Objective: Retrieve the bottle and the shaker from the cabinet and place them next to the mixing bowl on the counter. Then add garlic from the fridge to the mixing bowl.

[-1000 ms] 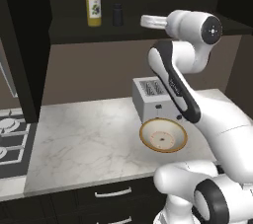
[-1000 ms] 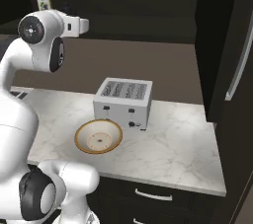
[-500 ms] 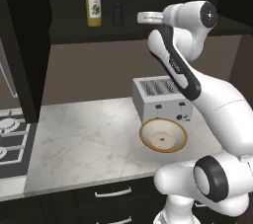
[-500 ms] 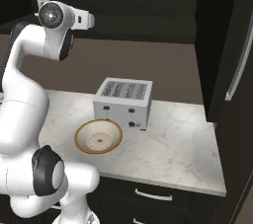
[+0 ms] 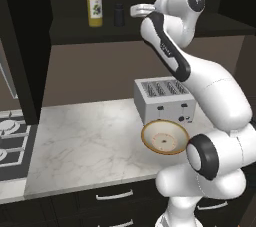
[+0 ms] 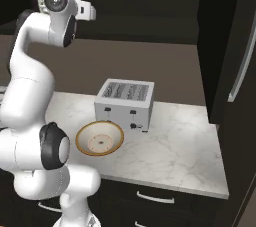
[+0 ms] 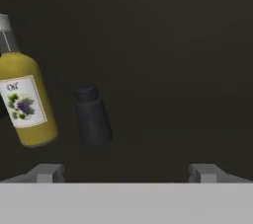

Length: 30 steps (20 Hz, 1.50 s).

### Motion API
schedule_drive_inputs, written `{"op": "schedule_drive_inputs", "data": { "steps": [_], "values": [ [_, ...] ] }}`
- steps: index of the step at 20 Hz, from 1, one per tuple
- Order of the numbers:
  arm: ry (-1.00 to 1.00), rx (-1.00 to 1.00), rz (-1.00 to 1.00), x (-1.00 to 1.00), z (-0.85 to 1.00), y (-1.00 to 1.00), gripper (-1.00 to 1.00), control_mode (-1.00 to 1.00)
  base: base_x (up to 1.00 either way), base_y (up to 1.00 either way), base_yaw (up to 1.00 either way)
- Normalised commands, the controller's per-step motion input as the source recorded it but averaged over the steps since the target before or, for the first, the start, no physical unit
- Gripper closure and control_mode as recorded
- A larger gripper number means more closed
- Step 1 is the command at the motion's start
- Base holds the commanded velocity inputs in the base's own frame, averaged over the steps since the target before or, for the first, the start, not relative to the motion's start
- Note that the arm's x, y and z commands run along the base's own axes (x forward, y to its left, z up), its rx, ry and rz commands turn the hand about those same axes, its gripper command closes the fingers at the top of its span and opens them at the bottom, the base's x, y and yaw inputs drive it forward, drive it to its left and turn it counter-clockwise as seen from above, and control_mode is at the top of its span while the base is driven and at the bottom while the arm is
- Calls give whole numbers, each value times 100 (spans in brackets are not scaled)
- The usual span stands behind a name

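Observation:
A yellow oil bottle (image 5: 94,6) with a white label stands on the dark cabinet shelf (image 5: 75,33), and a small dark shaker (image 5: 118,15) stands just to its right. My gripper (image 5: 136,9) hovers at shelf height, close to the right of the shaker. In the hand view the bottle (image 7: 24,102) sits at the left and the shaker (image 7: 92,117) left of centre, both some way ahead of my gripper (image 7: 126,172), which is open and holds nothing. The mixing bowl (image 5: 165,137), cream with a golden-tan rim, rests on the marble counter (image 5: 85,141) in front of the toaster.
A silver toaster (image 5: 162,100) stands behind the bowl (image 6: 100,138). A stovetop (image 5: 10,141) borders the counter on the left. A tall dark unit with a long handle (image 6: 244,56) rises at the counter's right end. Dark drawers (image 6: 155,198) run below.
The arm has straightened up and carried the hand closer to the shaker on the shelf. The jaws stayed open. Bottle, shaker and bowl have not moved.

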Motion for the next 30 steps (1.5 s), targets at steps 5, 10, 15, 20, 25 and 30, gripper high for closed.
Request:
{"op": "schedule_drive_inputs", "data": {
  "steps": [5,10,15,20,25,30],
  "values": [
    [3,-6,0,27,4,39,-100,-100,0,0,0],
    [2,-5,1,30,3,29,-100,-100,0,0,0],
    [1,-1,2,34,0,8,-100,-100,0,0,0],
    [2,0,4,25,0,1,-100,-100,0,0,0],
    [5,-1,3,26,0,12,-100,-100,0,0,0],
    [6,-1,3,24,0,10,-100,-100,0,0,0]
  ]
}}
